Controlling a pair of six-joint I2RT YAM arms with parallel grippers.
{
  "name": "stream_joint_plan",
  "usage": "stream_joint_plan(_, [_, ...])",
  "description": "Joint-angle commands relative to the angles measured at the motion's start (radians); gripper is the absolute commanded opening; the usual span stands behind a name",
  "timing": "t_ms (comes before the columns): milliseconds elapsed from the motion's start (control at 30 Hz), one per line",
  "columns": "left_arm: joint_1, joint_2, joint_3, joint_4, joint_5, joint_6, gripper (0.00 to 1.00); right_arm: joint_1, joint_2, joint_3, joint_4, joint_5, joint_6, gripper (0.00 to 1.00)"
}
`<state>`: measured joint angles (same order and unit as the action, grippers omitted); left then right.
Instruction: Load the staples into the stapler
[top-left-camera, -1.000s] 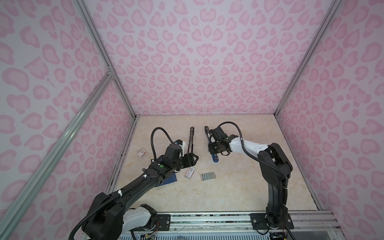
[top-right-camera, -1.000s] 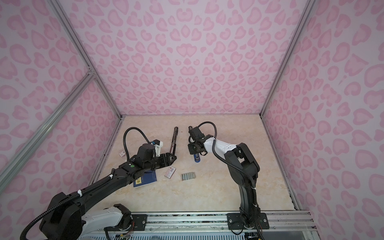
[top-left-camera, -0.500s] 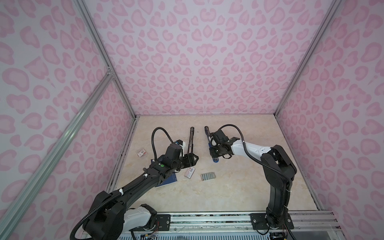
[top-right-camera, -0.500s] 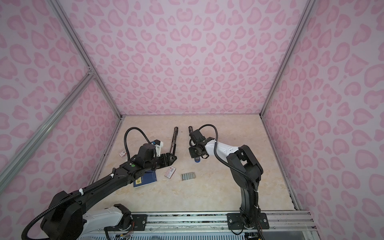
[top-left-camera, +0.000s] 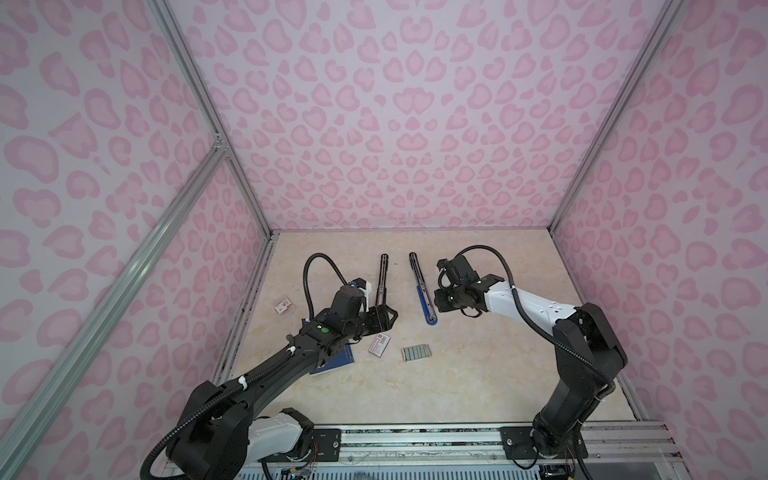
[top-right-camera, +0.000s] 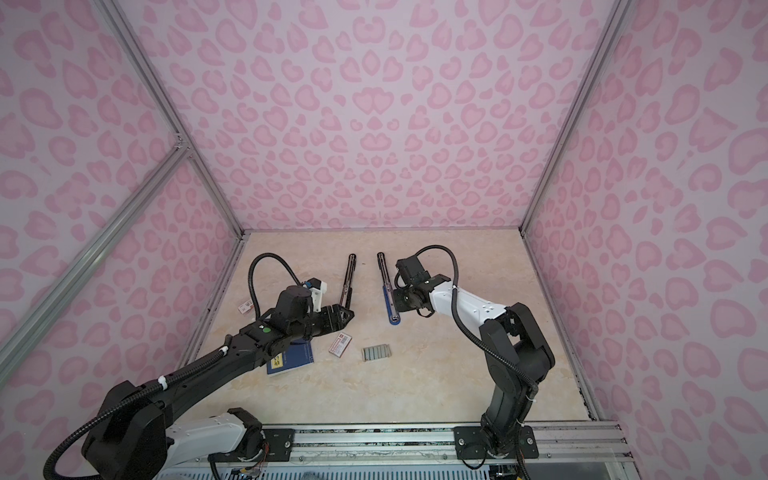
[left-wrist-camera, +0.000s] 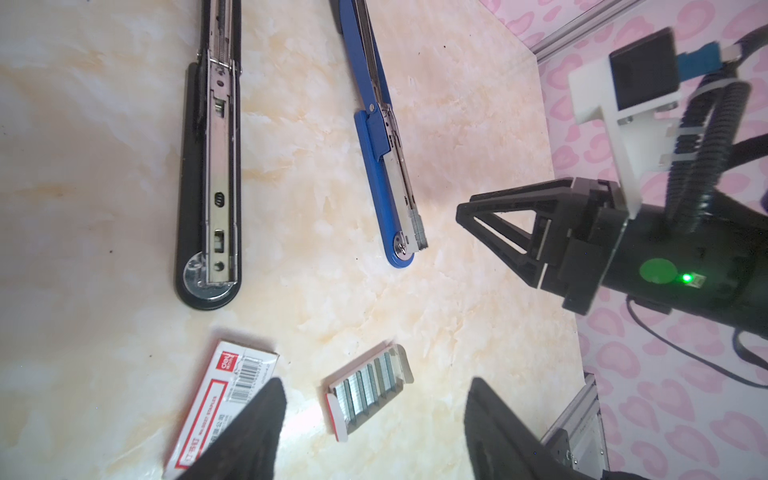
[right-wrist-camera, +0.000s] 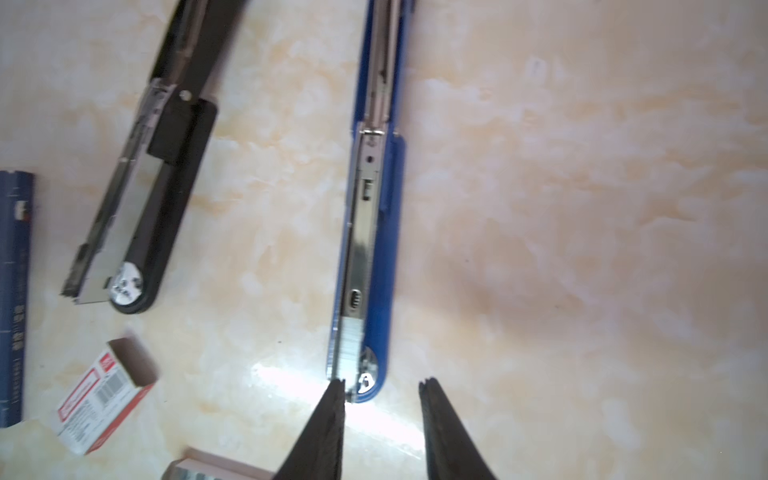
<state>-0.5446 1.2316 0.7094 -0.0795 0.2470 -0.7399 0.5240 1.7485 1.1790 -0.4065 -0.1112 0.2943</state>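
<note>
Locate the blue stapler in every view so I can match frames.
In a top view: blue stapler mid-floor, right of the black stapler.
In a top view: blue stapler, same place.
Left wrist: blue stapler lying open beside the black one.
Right wrist: blue stapler central, lying open.
Shared landmark: white-and-red staple box.

On your table (top-left-camera: 478, 374), left stapler (top-left-camera: 381, 282) and right stapler (top-left-camera: 422, 289) lie side by side at the back; staples (top-left-camera: 416, 353) nearer you, box (top-left-camera: 380, 344) left of them, booklet (top-left-camera: 336, 361) further left.
</note>
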Motion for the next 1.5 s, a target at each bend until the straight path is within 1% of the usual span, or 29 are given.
stream_joint_plan(0, [0.001, 0.015, 0.016, 0.025, 0.005, 0.0, 0.71, -0.012, 0.013, -0.023, 0.03, 0.044, -0.006, 0.32])
stream_joint_plan(100, [0.002, 0.025, 0.024, 0.025, 0.0, -0.004, 0.71, -0.016, 0.057, -0.018, 0.045, 0.078, -0.017, 0.32])
stream_joint_plan(200, [0.002, 0.031, 0.031, 0.021, -0.011, -0.006, 0.72, -0.005, 0.111, -0.002, 0.049, 0.079, -0.017, 0.32])
stream_joint_plan(333, [0.003, 0.04, 0.045, 0.002, -0.028, 0.002, 0.73, 0.031, 0.146, 0.007, 0.064, 0.078, -0.014, 0.32])
stream_joint_plan(433, [0.003, 0.057, 0.064, -0.01, -0.044, 0.016, 0.74, 0.066, 0.148, 0.001, 0.084, 0.066, 0.0, 0.32])
stream_joint_plan(567, [0.008, 0.12, 0.119, -0.038, -0.063, 0.038, 0.74, 0.12, 0.149, 0.004, 0.111, 0.044, 0.02, 0.32])
stream_joint_plan(700, [0.008, 0.22, 0.206, -0.056, -0.067, 0.065, 0.75, 0.143, 0.123, -0.034, 0.194, -0.032, 0.039, 0.33])
stream_joint_plan(767, [0.008, 0.287, 0.268, -0.073, -0.062, 0.087, 0.75, 0.136, 0.083, -0.072, 0.226, -0.039, 0.059, 0.34])
stream_joint_plan(933, [0.008, 0.479, 0.448, -0.133, -0.053, 0.135, 0.75, 0.116, -0.086, -0.205, 0.253, 0.011, 0.096, 0.37])
stream_joint_plan(1100, [0.006, 0.68, 0.629, -0.185, -0.086, 0.191, 0.75, 0.09, -0.272, -0.356, 0.25, 0.041, 0.13, 0.39])
stream_joint_plan(1267, [0.004, 0.867, 0.871, -0.247, -0.084, 0.22, 0.75, 0.06, -0.42, -0.476, 0.224, 0.058, 0.153, 0.39])
stream_joint_plan(1467, [0.005, 1.073, 1.138, -0.36, -0.085, 0.258, 0.75, 0.032, -0.541, -0.576, 0.209, 0.056, 0.192, 0.4])
